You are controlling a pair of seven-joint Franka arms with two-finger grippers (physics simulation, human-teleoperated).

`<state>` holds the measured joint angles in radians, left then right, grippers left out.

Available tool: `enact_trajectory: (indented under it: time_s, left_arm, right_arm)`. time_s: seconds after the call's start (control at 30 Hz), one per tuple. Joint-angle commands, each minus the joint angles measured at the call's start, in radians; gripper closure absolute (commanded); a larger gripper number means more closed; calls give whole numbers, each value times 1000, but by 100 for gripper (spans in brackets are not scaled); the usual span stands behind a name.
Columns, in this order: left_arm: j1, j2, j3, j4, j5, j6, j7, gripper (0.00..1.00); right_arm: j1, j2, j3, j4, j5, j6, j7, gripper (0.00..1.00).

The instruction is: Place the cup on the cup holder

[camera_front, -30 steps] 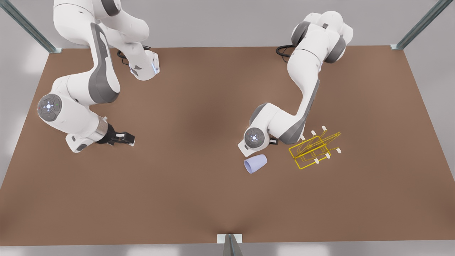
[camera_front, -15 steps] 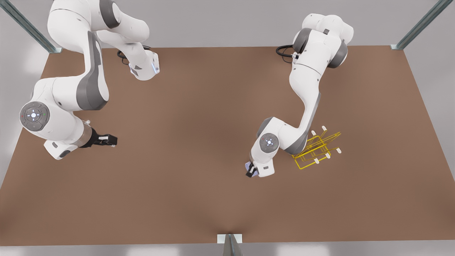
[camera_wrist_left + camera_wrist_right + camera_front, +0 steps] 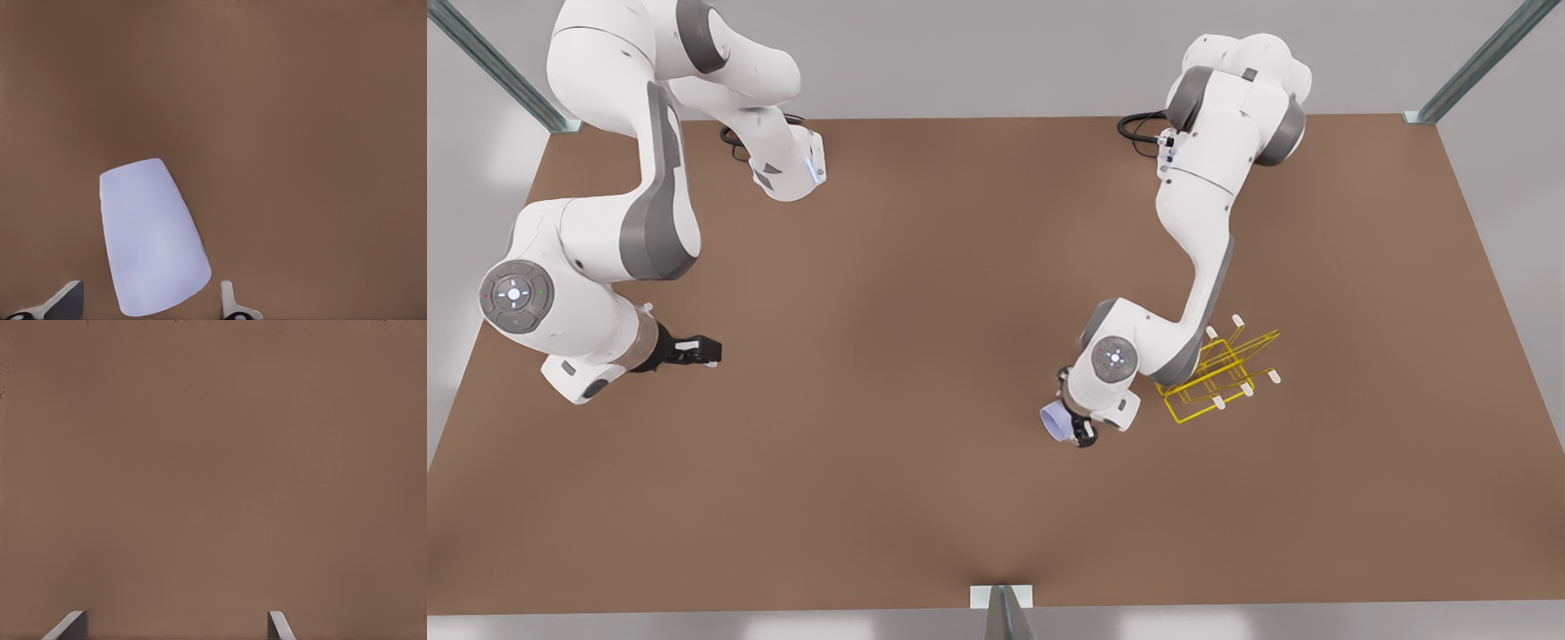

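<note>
One cup (image 3: 152, 237), judged light, rigid and slippery, lies between the left gripper's (image 3: 1073, 425) spread fingers (image 3: 230, 303); grasp mid-wall; right gripper (image 3: 694, 348) waits spread.

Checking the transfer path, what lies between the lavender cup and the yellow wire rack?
In the front view, the left end effector and its white wrist sit between the pale lavender tumbler and the yellow wire rack.

White arms, grey joints, black cables
</note>
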<state>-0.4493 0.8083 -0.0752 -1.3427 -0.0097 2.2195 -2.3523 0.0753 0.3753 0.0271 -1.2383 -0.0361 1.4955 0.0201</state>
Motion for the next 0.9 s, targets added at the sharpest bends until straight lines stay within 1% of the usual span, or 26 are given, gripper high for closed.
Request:
enact_trajectory:
  time_s: [0.0, 0.07, 0.13, 0.27, 0.43, 0.6, 0.87]
  left_arm:
    - [3, 0, 0, -1, 7, 58, -685, 0]
    - [14, 0, 0, -27, 57, 86, -625, 0]
    - [14, -1, -2, -39, 57, 81, -453, 0]
    - [11, -20, -8, -59, 56, 68, -375, 0]
    - [11, -15, -8, -67, 54, 68, -371, 0]
    - [11, -29, -8, -128, 47, 68, -383, 0]
    - [1, 5, -9, -128, 50, 89, -384, 0]
  right_arm:
    - [0, -1, -1, -1, -1, 9, -42, 0]
    - [1, -1, -1, -1, -1, 12, -38, 0]
    - [0, 8, -1, -1, 1, 12, -46, 0]
    - [-5, 8, -1, -1, -2, 12, -43, 0]
    - [-3, 14, -3, 0, -12, 12, -51, 0]
    - [-8, 13, -7, 0, -7, 11, -52, 0]
    - [-8, 16, -7, -1, -4, 11, -52, 0]
